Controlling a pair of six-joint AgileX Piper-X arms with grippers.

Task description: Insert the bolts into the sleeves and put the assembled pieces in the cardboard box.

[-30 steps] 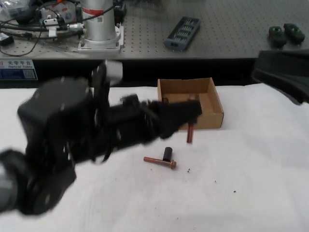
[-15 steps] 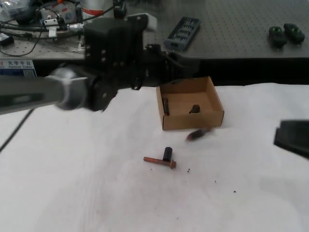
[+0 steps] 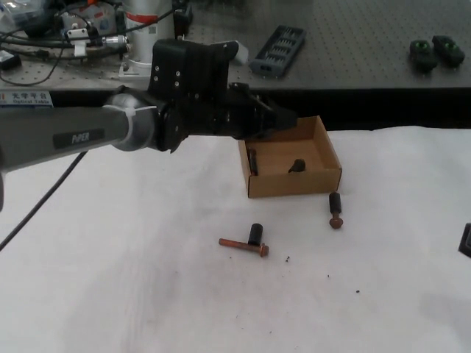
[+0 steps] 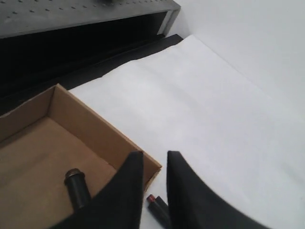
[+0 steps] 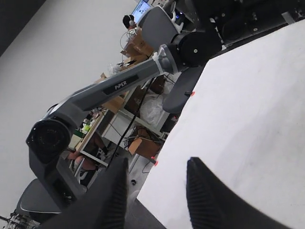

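While my left gripper (image 4: 155,156) hangs over the cardboard box (image 3: 294,185), fingers a little apart and empty, one assembled piece (image 3: 335,210) lies just outside its front wall. I should open wider and come down squarely over it. My right gripper (image 5: 157,167) gapes empty.

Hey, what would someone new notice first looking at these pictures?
The left arm stretches across the white cloth, its end effector above the cardboard box. In front of the box lie a copper bolt beside a black sleeve, and a sleeved bolt.
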